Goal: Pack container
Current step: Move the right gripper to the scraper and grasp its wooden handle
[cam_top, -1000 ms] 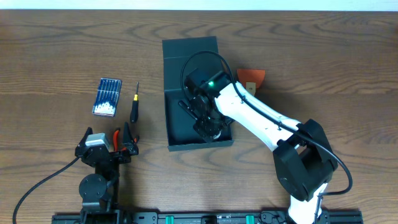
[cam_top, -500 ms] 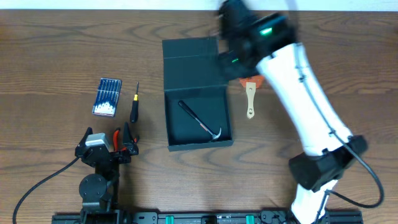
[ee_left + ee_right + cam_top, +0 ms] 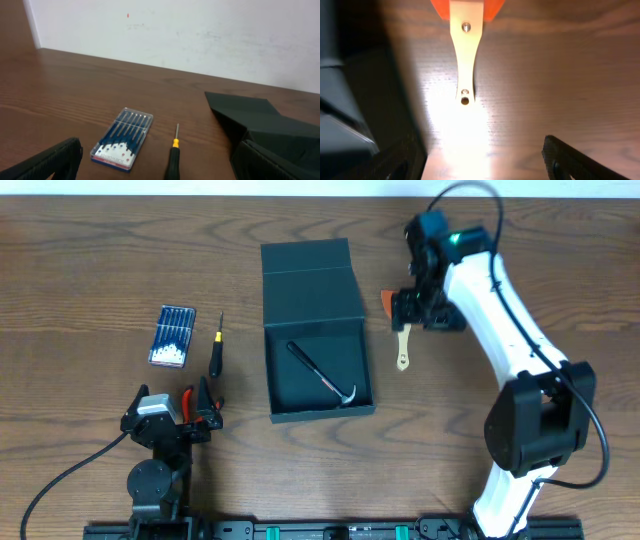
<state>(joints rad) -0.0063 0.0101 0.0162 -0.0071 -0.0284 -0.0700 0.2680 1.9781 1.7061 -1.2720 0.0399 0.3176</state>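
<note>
Bar (image 3: 322, 377) lies in container (image 3: 310, 280), scraper (image 3: 402, 348) right, screwdriver (image 3: 215, 352) left.

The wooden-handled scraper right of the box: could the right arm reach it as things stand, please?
Probably yes: the right end effector hangs open just above the scraper, with bare table around its handle and nothing between.

— What lies on the table (image 3: 90, 250)?
— It's brown wood. Mid-table the container (image 3: 310, 280) sits open, its lid flap toward the far edge.
— To its left?
— A black-handled screwdriver (image 3: 215, 352), then a blue bit case (image 3: 172, 335) nearer the left edge.
— And right?
— A wooden-handled scraper (image 3: 402, 348) with an orange blade, just beside the container.
</note>
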